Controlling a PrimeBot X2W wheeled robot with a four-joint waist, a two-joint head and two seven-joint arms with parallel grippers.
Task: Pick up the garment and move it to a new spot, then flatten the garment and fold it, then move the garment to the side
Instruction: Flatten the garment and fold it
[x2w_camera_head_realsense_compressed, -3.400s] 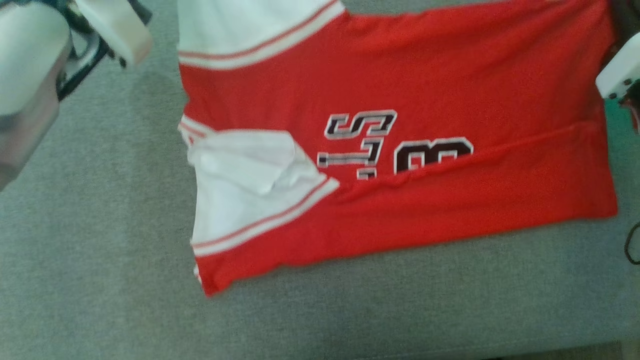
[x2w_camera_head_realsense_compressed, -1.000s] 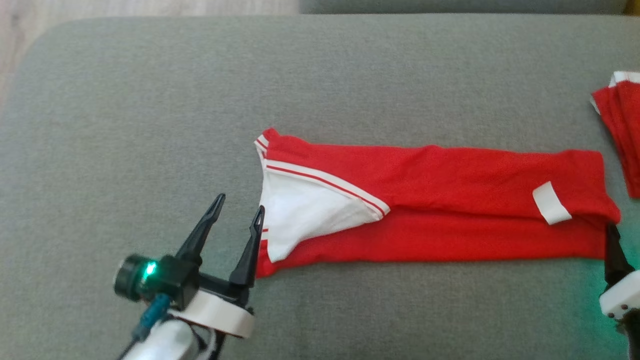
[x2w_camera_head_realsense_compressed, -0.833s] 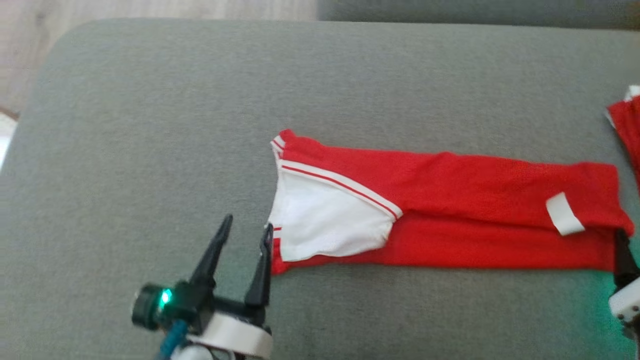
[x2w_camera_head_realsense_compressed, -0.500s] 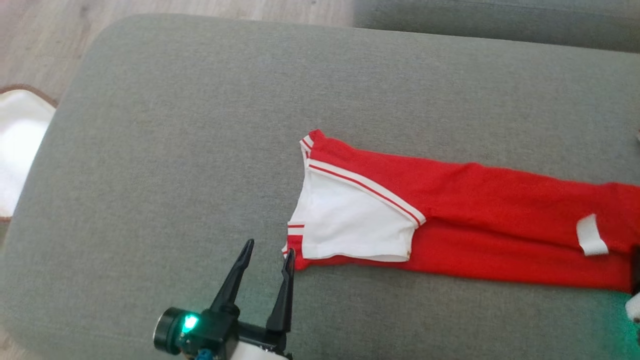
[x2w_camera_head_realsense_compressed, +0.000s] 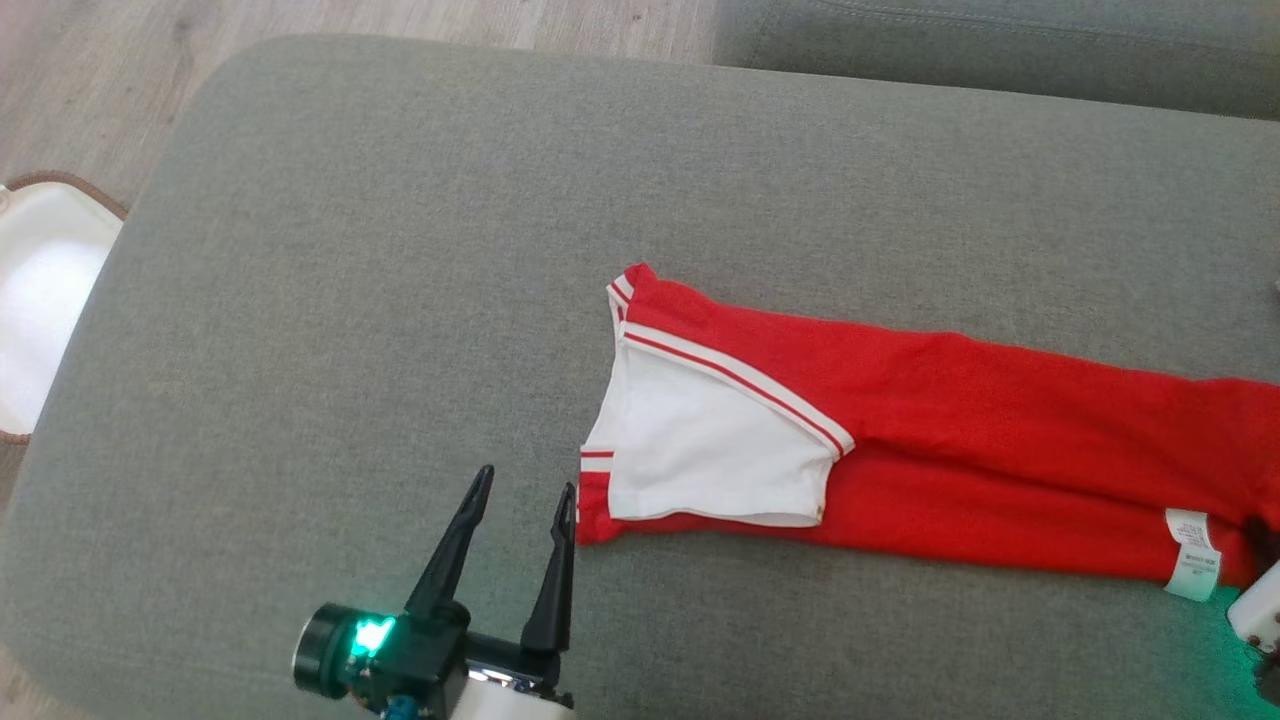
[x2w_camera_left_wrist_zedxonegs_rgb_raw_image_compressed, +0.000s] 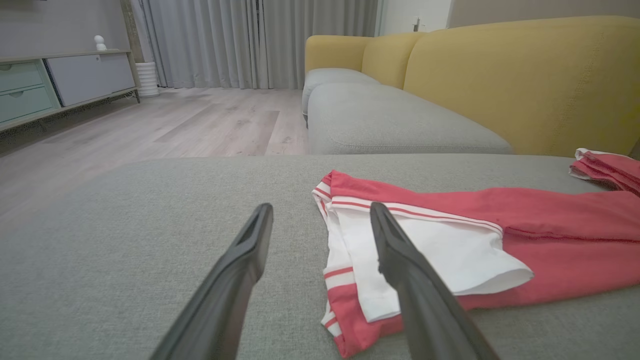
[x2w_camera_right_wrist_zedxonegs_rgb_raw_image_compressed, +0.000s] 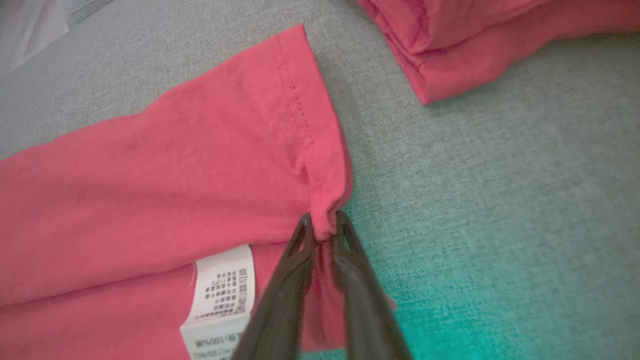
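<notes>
L gripper (x2w_camera_head_realsense_compressed: 528, 478) at near edge of head view, small green light (x2w_camera_head_realsense_compressed: 372, 635) lit on its body. Fingers spread wide, nothing betw them. Tip of the finger nearer the cloth sits just beside the near-left corner of the long red fabric shirt w/ white sleeve (x2w_camera_head_realsense_compressed: 950, 440); contact: cannot tell

R gripper (x2w_camera_right_wrist_zedxonegs_rgb_raw_image_compressed: 324, 220) at lower right of head view, fingers pinched narrow on a bunched hem corner of the shirt, cloth puckered up betw the tips. White printed care label (x2w_camera_right_wrist_zedxonegs_rgb_raw_image_compressed: 220, 295) lies flat on the red cloth just beside R fingers, on their left in R wrist view

Shirt is folded lengthwise into a narrow strip, flat on the wide grey woven-fabric cushion (x2w_camera_head_realsense_compressed: 400, 250), running centre to right. White sleeve w/ red-striped edge lies on top at the left end

Beyond the hem end, apart from it: second folded red garment (x2w_camera_right_wrist_zedxonegs_rgb_raw_image_compressed: 450, 45)

Further back: another grey seat cushion (x2w_camera_left_wrist_zedxonegs_rgb_raw_image_compressed: 390, 120), mustard-yellow upholstered sofa back (x2w_camera_left_wrist_zedxonegs_rgb_raw_image_compressed: 500, 75), pale wood-plank floor (x2w_camera_left_wrist_zedxonegs_rgb_raw_image_compressed: 150, 125), grey pleated curtains (x2w_camera_left_wrist_zedxonegs_rgb_raw_image_compressed: 225, 40)
</notes>
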